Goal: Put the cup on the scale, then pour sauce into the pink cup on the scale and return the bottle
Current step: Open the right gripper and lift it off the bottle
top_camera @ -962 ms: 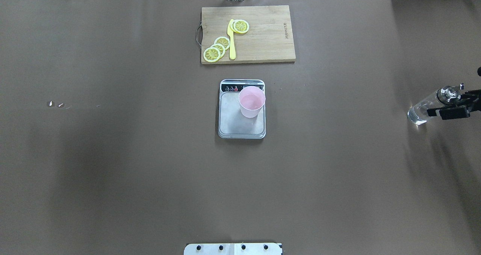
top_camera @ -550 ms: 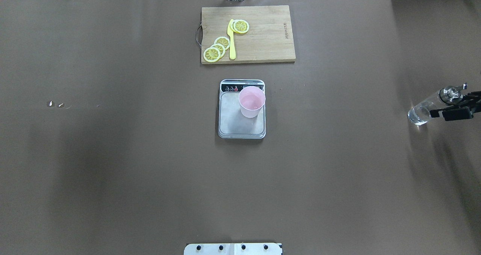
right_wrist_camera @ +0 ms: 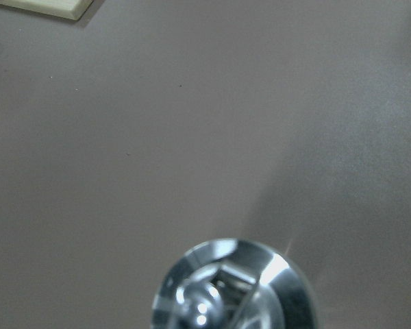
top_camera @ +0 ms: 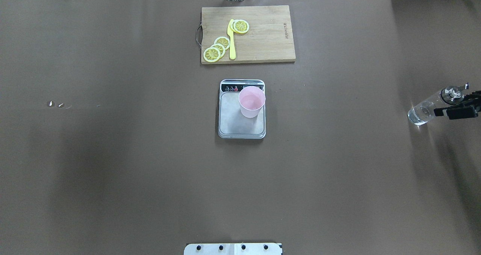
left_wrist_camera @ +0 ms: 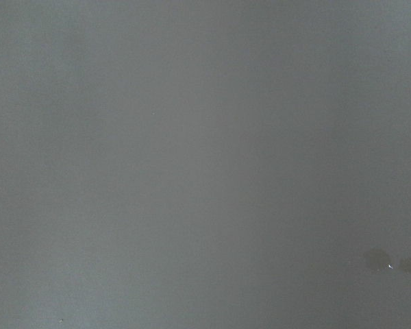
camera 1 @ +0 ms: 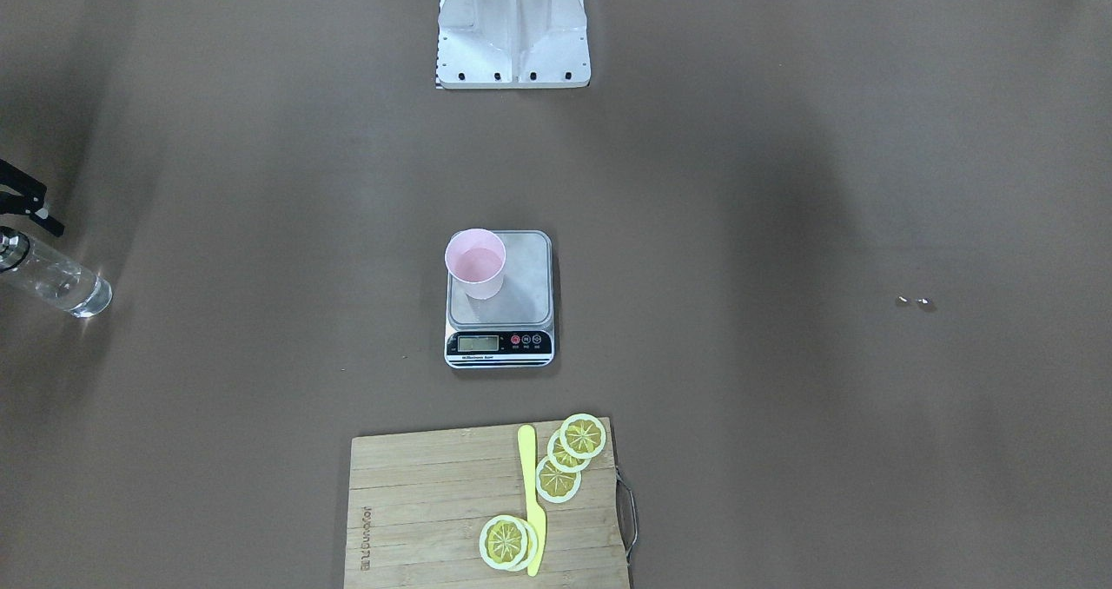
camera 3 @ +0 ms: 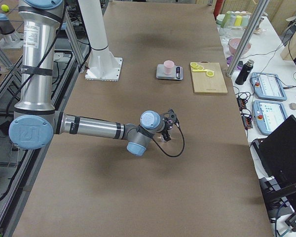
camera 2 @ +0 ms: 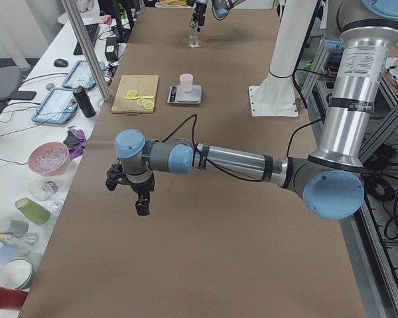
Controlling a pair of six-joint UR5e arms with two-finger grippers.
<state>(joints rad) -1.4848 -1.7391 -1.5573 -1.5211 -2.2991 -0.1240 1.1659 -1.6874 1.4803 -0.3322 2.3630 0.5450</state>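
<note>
Overhead exterior view: the cup point(top_camera: 251, 101) is seen upright on the scale point(top_camera: 236, 124) at mid-worktop point(top_camera: 112, 172), set toward the platform's far right corner, where its rim hides part of the front strip. From the front-facing camera the display point(camera 1: 479, 343) is shown, its figures too small to be read. Whether anything lies in the cup cannot be made out against the pink.

The bottle point(top_camera: 428, 110) is pictured standing well apart from the scale, far to the robot's right, with the sauce point(top_camera: 418, 116) visible as clear liquid in its lower part. The right gripper point(top_camera: 460, 104) is cut off by the frame edge. Dark fingers point(top_camera: 455, 113) are seen on either side of the bottle's upper part, below the metal spout point(top_camera: 453, 92), possibly touching it. Whether they clamp it or stand clear cannot be told. On the right wrist camera only the blurred spout is caught at the bottom edge.

The left gripper point(camera 2: 128, 193) is shown in the exterior left view alone, hanging over bare worktop far from the scale; its state cannot be told.

Beyond the scale, a cutting board point(top_camera: 266, 40) is seen with lemon slices point(top_camera: 216, 49) and a yellow knife point(top_camera: 232, 40).
</note>
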